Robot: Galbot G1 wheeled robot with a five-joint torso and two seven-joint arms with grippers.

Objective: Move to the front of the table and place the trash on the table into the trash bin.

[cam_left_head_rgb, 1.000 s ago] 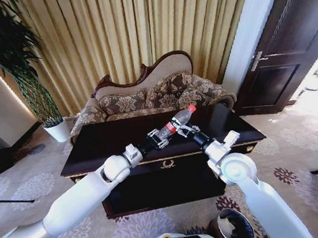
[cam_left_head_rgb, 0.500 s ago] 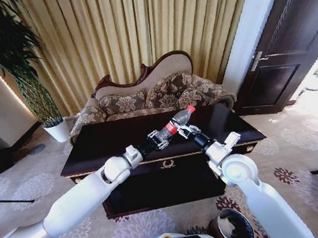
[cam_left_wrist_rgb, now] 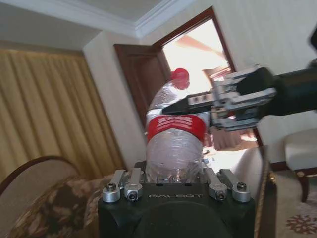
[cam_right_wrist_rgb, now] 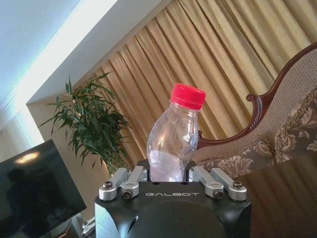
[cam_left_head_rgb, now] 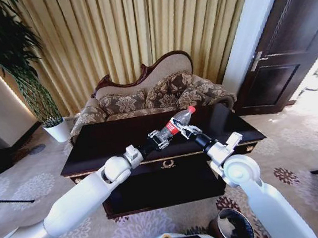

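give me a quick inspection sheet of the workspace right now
surface: table dark and glossy, top bare where visible
job's things: bottle, red cap, held in the air above the table; trash bin on the carpet by the right arm
clutter: nothing seen
grippers: left tool closed on the bottle's base; right tool gripping the bottle near its label
cables: nothing seen
surroundings: sofa, curtains, potted plant, door

A clear plastic bottle [cam_left_head_rgb: 174, 125] with a red cap and a red label is held tilted above the dark, glossy table [cam_left_head_rgb: 109, 142], cap end raised toward the sofa side. The round trash bin [cam_left_head_rgb: 235, 227], rimmed in shiny metal, is set on the carpet before the table's right end.
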